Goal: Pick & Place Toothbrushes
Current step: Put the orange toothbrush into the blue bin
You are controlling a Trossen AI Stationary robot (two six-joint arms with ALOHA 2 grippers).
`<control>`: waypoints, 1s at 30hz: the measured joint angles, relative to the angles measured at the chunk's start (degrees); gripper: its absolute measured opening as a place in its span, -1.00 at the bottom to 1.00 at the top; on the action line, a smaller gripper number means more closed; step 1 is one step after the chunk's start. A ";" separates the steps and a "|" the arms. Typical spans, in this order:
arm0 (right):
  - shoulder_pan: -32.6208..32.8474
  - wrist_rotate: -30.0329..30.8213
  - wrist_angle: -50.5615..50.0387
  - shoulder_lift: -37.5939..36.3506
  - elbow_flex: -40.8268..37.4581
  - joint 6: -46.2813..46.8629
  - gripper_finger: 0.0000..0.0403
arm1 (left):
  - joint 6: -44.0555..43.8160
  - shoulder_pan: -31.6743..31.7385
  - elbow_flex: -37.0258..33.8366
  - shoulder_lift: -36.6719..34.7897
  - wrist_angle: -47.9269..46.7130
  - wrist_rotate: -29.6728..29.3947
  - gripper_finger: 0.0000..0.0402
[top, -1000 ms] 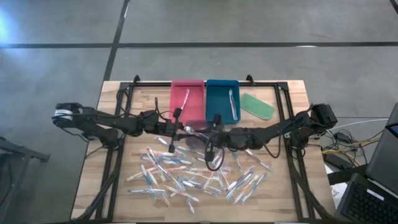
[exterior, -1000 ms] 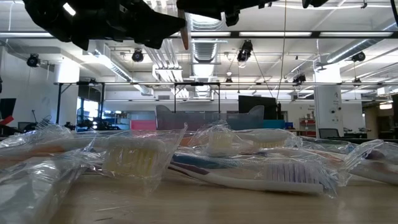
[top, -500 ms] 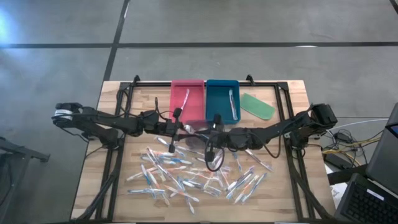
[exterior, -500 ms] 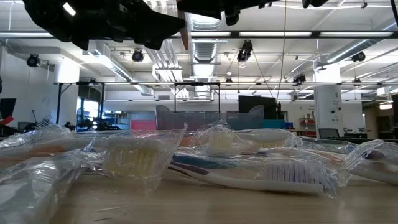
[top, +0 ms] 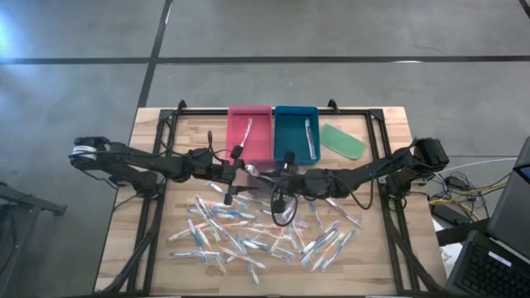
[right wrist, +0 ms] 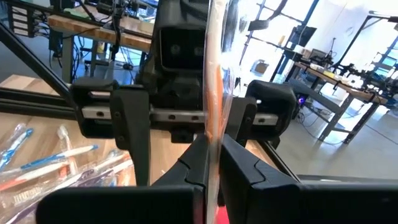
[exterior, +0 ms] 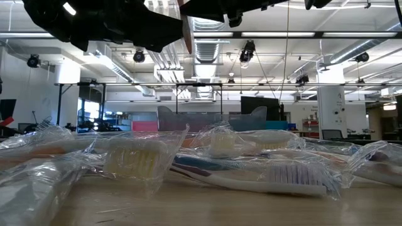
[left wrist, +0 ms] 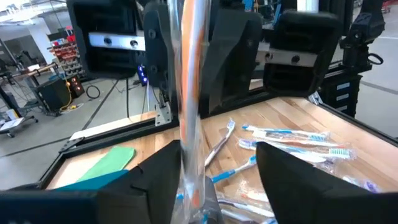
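Note:
Above the table's middle, a clear-wrapped toothbrush (right wrist: 214,74) with an orange stripe stands upright between both grippers. My right gripper (right wrist: 214,146) is shut on it, reaching in from the right (top: 269,175). My left gripper (left wrist: 217,155) faces it from the left (top: 240,170). It is open, one finger on either side of the toothbrush (left wrist: 189,93). Many wrapped toothbrushes (top: 257,232) lie loose on the table's near half. One toothbrush lies in the pink tray (top: 249,132) and one in the blue tray (top: 296,132). My right gripper pinches the wrapped toothbrush's handle (right wrist: 213,134) between its two fingers. The fingers come level from the table's right and lie across the handle. The toothbrush stands about upright, lifted clear of the table, and a stretch of it (exterior: 186,39) hangs below the grippers.
A flat green oblong piece (top: 343,141) lies to the right of the blue tray. A black frame (top: 273,110) runs along the table's far edge and down both sides. Wrapped toothbrushes (exterior: 251,169) fill the low view's foreground.
My left gripper has opened and let go of the toothbrush, which stays upright in my right gripper above the table's middle. Both arms have kept their places.

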 joint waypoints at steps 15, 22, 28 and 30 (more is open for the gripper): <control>-0.16 7.59 -19.80 -9.31 0.02 12.26 -0.91 | 5.75 0.08 -0.06 -0.07 -2.82 -13.92 0.10; -6.76 11.77 -31.21 -15.42 0.00 21.61 -0.91 | 5.70 0.07 -0.06 -0.07 -2.83 -13.88 0.09; -17.22 3.90 -37.43 -18.44 0.00 33.30 -0.91 | 5.68 0.07 -0.06 -0.07 -2.69 -13.86 0.09; -20.86 -0.37 -37.97 -18.55 0.00 37.95 -0.91 | 5.66 0.07 -0.06 -0.07 -2.69 -13.84 0.09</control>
